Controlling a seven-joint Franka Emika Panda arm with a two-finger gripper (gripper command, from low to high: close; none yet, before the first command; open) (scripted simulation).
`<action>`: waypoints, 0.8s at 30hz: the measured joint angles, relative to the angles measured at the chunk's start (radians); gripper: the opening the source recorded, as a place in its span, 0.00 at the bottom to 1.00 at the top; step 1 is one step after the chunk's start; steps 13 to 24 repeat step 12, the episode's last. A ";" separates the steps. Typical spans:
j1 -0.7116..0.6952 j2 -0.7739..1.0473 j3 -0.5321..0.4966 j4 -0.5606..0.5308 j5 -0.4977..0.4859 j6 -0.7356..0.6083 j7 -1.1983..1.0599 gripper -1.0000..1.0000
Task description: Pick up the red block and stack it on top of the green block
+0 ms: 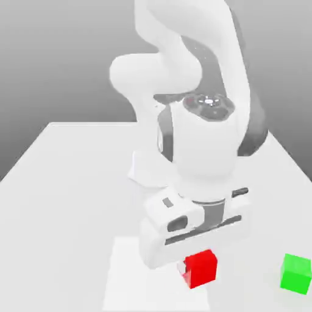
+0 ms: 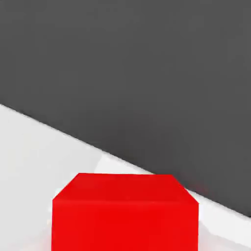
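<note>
red block [image 1: 201,268] sits near the table's [image 1: 55,201] front edge, tucked right under the tool [image 1: 190,268], whose white body covers its upper left part in the exterior view. the tool is clamped on the red block: its fingers are drawn in as far as they go, and the hand view has the cube [image 2: 125,213] square and close beneath the camera, which fits a block caught between the pads rather than one lying loose. whether the cube is off the table yet i cannot tell; its lower edge looks close to the surface, with a pale patch of table just beside it

green block [image 1: 296,274] stands apart toward the exterior view's right, close to the table's front right corner, upright and untouched, with bare table between the two cubes. that gap is likely why the arm is bent low over the front of the table: the grasp comes first, the carry across after

as a judgement, the grasp looks made and the lift and stacking are not yet done. the next move would call for a straight rise high enough to clear the green block's top, then a level placement so the red cube settles flat on it instead of tipping off an edge
</note>
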 joint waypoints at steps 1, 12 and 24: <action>0.023 -0.001 0.028 0.007 -0.010 -0.009 -0.026 0.00; 0.178 0.155 0.103 0.060 -0.150 0.083 -0.083 1.00; 0.178 0.155 0.103 0.060 -0.150 0.083 -0.083 1.00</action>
